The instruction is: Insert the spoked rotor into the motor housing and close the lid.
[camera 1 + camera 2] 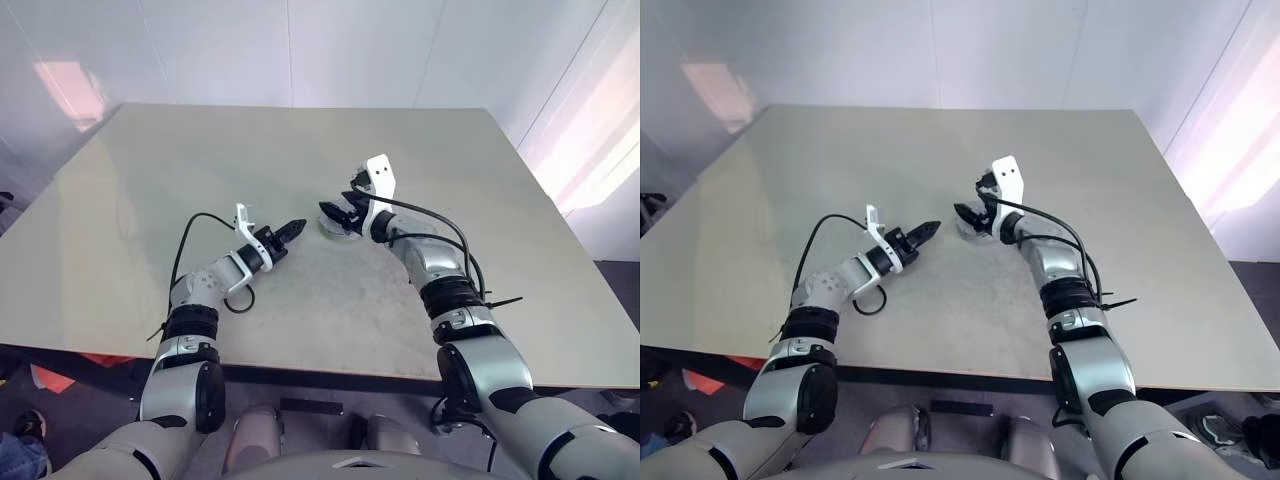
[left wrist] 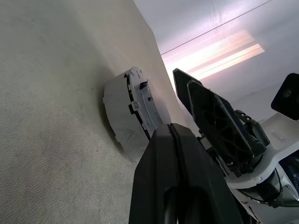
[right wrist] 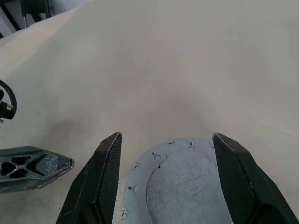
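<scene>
Counting what lies on the beige table (image 1: 200, 170) gives one assembly only: a single round grey motor housing (image 2: 124, 109) with the flat grey lid (image 3: 180, 179) on top of it, sitting near the middle of the tabletop. No second disc or loose part is visible beside it. The spoked rotor cannot be made out; whether it sits inside the closed housing cannot be told.

Two grippers are at the assembly, one on each side. The right gripper (image 3: 166, 179) hangs just over the lid with its two black fingers (image 3: 100, 182) spread wide, one on either side of the disc; the right wrist view shows a gap between the left finger and the lid's rim, so it grips nothing. The left gripper (image 1: 292, 230) points level toward the housing from the robot's left, its two fingers pressed together and holding nothing, its tip near the housing but apart from it. In the left wrist view the housing's side wall shows small white tabs under the lid's edge.
</scene>
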Robot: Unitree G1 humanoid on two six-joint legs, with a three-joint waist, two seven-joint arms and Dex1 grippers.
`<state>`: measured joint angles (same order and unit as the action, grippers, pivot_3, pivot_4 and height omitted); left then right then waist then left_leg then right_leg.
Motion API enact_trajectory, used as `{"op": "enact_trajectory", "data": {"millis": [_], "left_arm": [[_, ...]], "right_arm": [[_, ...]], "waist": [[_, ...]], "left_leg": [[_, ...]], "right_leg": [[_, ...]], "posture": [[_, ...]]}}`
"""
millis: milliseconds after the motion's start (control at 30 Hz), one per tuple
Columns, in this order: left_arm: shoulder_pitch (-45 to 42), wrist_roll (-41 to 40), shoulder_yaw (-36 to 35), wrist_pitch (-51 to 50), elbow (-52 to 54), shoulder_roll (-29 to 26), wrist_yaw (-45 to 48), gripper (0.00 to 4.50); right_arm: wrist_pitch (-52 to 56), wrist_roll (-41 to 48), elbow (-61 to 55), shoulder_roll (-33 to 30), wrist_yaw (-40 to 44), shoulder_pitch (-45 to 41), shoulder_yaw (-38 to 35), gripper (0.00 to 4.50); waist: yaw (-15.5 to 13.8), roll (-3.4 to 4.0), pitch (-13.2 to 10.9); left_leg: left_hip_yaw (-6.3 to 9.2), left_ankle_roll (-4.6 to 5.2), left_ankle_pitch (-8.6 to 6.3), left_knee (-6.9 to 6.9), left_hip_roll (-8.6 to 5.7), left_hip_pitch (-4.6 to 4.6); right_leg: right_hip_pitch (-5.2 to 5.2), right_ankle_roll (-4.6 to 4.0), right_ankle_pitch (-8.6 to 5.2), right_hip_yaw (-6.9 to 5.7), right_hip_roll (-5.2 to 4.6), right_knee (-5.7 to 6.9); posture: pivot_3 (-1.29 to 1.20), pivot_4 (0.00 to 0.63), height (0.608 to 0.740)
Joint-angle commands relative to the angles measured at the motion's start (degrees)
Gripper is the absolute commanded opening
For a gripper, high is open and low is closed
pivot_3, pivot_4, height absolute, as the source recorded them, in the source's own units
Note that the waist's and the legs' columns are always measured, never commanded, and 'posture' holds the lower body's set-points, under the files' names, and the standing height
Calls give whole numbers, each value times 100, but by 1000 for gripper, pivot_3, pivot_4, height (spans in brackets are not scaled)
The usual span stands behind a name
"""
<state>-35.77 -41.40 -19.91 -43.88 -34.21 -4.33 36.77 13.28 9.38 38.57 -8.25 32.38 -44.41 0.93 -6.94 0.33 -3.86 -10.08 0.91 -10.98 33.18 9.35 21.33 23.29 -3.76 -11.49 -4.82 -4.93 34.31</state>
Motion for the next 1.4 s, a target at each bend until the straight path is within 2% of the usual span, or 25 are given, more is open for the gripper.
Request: {"op": "enact_trajectory", "data": {"millis": [33,200,1100,1200,1300,1400], "left_arm": [[-51,3,27,77,49,-41,111,0],[-57,38,59,121,-4,-43,143,0],[26,156,200,155,27,-12,149,0],[34,166,216,151,37,-17,149,0],[50,177,225,142,57,-19,145,0],[60,192,230,134,69,-17,142,0]], "right_arm": [[-329,-136,64,-51,172,-12,105,3451],[-693,-426,207,-37,-20,16,228,4474],[-1265,-737,1585,-83,-346,-360,134,4474],[-1367,-806,1673,-166,-391,-393,158,3870],[-1449,-841,1723,-281,-389,-431,144,2925],[-1503,-860,1791,-346,-383,-463,138,2912]], "waist": [[0,0,0],[4,-1,-1],[55,-3,0],[64,-3,0],[69,-3,0],[63,-2,0]], "left_leg": [[0,-2,-1,3,0,-2],[0,-20,-6,10,0,-17],[0,-23,-4,15,0,-68],[0,-23,-4,15,0,-68],[0,-23,-4,15,0,-67],[0,-22,-3,16,-1,-66]], "right_leg": [[-1,-1,0,1,0,6],[-1,-1,-1,8,0,32],[-52,-2,-1,11,-2,38],[-54,-2,-1,11,-2,37],[-53,-3,-1,11,-2,37],[-56,-2,-1,11,-4,37]], "posture": [[0,0,740],[0,0,740],[0,0,740],[0,0,740],[0,0,740],[0,0,740]]}}
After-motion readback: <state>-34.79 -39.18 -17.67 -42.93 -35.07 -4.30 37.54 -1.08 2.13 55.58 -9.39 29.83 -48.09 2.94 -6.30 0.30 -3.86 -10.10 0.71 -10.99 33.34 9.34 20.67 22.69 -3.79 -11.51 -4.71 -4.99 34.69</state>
